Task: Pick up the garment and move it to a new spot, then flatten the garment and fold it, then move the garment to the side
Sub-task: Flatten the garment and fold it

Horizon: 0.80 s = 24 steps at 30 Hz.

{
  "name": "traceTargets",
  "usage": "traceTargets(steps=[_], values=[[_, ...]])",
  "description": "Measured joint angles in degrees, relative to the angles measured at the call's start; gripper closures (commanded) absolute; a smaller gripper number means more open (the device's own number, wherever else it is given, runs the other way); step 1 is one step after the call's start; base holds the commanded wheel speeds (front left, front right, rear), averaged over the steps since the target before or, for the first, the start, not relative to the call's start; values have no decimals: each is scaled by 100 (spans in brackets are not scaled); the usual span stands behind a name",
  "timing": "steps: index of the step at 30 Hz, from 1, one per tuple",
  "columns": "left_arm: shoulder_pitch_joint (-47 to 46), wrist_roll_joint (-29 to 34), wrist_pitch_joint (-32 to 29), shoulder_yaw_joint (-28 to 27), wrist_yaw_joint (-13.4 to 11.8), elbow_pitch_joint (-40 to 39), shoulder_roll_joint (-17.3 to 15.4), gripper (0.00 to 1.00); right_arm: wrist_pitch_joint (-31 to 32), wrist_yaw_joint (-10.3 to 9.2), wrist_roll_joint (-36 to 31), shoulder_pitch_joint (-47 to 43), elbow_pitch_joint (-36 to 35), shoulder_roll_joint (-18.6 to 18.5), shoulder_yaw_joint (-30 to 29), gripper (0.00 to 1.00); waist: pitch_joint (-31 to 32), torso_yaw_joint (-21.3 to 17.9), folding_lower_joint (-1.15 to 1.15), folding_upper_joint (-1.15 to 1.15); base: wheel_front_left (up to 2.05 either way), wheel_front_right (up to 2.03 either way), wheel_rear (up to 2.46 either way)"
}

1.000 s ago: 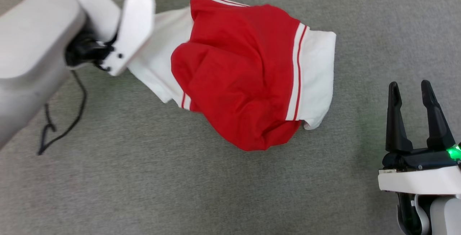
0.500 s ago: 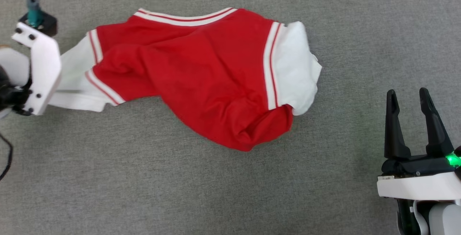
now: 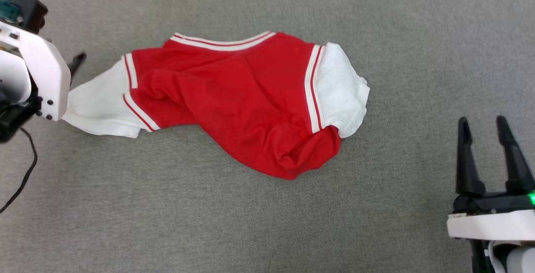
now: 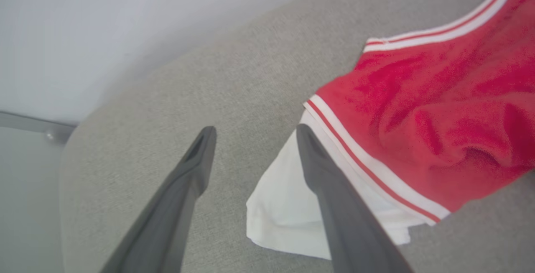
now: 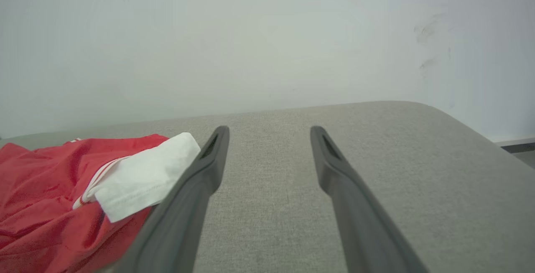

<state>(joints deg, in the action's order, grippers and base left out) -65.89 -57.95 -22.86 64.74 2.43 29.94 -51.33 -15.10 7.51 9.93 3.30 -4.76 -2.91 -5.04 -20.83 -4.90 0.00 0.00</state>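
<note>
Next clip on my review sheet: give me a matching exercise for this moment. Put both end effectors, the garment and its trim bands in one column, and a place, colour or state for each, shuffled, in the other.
Column one
1. left end effector
2. right end effector
3. garment
4. trim bands

Column two
A. crumpled, lying on the grey surface
B. red-and-white striped
C. open and empty, away from the garment, at the lower right of the head view
D. open, at the end of a white sleeve

Pairs: 1-D, 2-C, 3-A, 4-B
</note>
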Motion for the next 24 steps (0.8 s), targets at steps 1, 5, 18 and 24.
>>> traceTargets(steps=[1, 5, 18, 24], values=[[88, -4, 450, -119, -73, -69, -15, 0, 0, 0, -14, -4, -9, 0, -70, 0, 76, 23, 0, 0, 0, 0, 0], [472, 291, 2102, -443, -676, -450, -47, 0, 0, 0, -252, -1, -116, -2, -323, 0, 367, 142, 0, 0, 0, 0, 0], [2828, 1059, 3789, -2113, -3448, -2611, 300, 0, 0, 0, -1201, 1360, -229, -680, -324, 0, 678, 569, -1, 0, 0, 0, 0], [4683, 2416, 3793, -3738, -3928, -3581, 1071, 0, 578, 0, -668, 2524, 692, -2100, 775, 0, 559, 696, 0, 0, 0, 0, 0]])
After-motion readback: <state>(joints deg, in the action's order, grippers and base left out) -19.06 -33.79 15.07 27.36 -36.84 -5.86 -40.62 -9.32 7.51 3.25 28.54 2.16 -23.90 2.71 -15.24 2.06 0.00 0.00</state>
